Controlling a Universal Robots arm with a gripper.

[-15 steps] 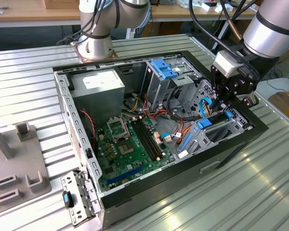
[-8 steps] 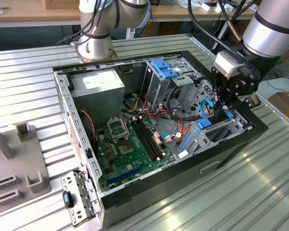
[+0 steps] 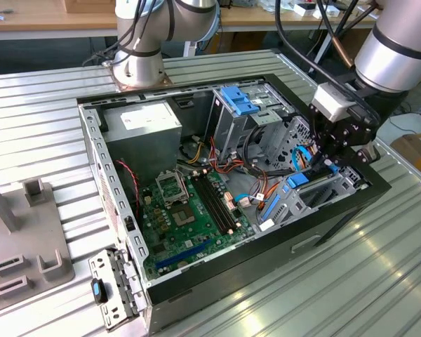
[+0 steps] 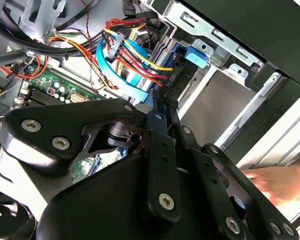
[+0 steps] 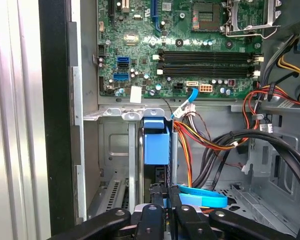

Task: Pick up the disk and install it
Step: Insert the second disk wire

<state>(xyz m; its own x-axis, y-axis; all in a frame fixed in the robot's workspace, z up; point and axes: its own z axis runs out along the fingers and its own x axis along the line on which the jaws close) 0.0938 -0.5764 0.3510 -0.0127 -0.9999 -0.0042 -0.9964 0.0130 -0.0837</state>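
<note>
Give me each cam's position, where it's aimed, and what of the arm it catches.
Exterior view: off the arm, above, looking down into the open computer case; shows arm and gripper by the drive bay.
First wrist view: rides the wrist, faces the motherboard and a blue bracket; gripper shows.
Second wrist view: behind the gripper, facing cables.
Shared: gripper, blue bracket.

Setting: robotics lab or assembly workshop. Evidence: ribbed aluminium worktable (image 3: 379, 281); open desktop computer case (image 3: 337, 221) lying on its side at the table's centre (motherboard (image 3: 189, 217) and cabling exposed); robot arm base (image 3: 137, 67) bolted to the table just behind the case; grey fixture block (image 3: 21, 232) to the case's left in the exterior view; wooden bench (image 3: 42, 21) beyond the table.
</note>
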